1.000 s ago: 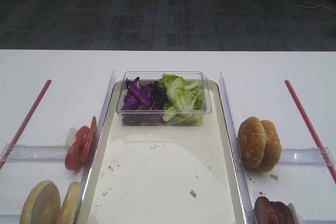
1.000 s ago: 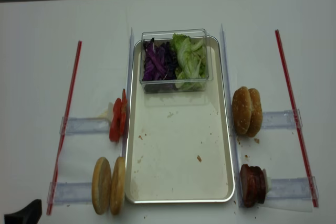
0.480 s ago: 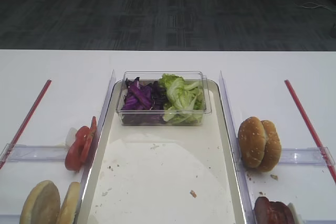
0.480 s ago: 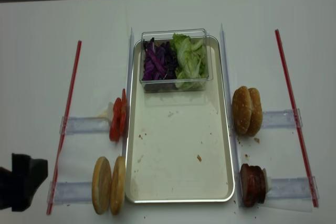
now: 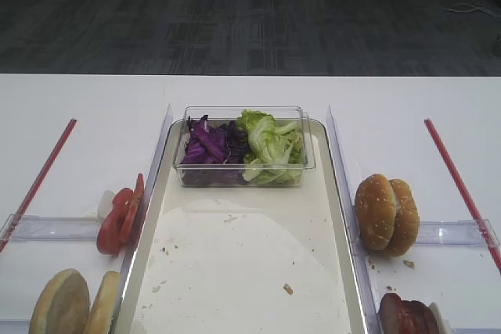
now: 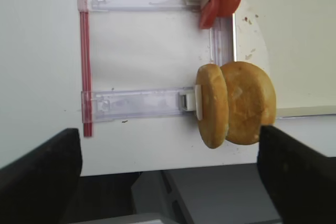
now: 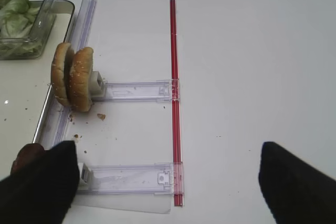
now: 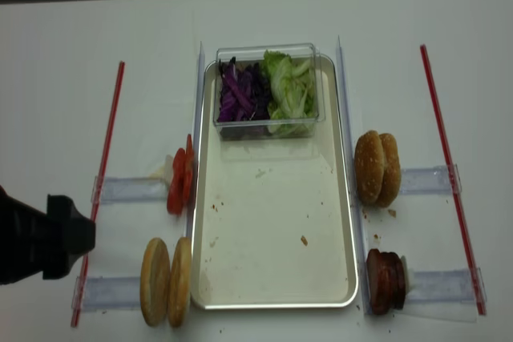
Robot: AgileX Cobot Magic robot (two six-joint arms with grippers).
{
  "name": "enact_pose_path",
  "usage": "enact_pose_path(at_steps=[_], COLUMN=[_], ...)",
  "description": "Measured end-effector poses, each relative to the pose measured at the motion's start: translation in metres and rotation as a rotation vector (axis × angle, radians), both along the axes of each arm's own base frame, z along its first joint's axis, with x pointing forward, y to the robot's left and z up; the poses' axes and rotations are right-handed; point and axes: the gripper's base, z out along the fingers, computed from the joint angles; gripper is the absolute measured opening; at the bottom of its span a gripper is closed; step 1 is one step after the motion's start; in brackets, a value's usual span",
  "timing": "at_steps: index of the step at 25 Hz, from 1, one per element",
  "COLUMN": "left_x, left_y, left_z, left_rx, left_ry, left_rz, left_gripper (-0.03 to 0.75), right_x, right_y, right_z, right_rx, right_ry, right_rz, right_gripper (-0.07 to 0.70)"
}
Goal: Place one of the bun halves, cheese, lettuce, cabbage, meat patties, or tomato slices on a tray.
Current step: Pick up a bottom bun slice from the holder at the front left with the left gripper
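Note:
Two plain bun halves stand on edge in a clip at the tray's near left corner; the thinner one is farther from the tray. My left gripper hovers open to the left of them, holding nothing, and its arm shows left of the buns. Tomato slices stand beyond them. Lettuce and cabbage share a tub. Sesame bun halves and meat patties stand right of the tray. My right gripper is open and empty there. Cheese is out of view.
The clear plastic tub sits at the tray's far end. Clear rails hold the food clips, and red strips run down both sides. Crumbs dot the tray floor. The table's front edge is just below the plain buns.
My left arm has come into the overhead view from the bottom left corner and moved up toward the plain buns. Nothing on the table has moved.

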Motion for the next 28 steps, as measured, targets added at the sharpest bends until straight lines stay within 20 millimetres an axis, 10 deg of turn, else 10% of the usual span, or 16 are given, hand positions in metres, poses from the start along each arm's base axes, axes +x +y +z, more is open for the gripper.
enact_pose_path(at_steps=[28], left_x=[0.025], left_y=[-0.101], left_z=[-0.045], left_rx=[-0.012], left_ry=[0.366], left_rz=[-0.285], left_gripper=[0.623], right_x=[0.000], right_y=[0.000], right_z=[0.000], right_rx=[0.000], right_ry=[0.000], right_rz=[0.000], right_gripper=[0.693])
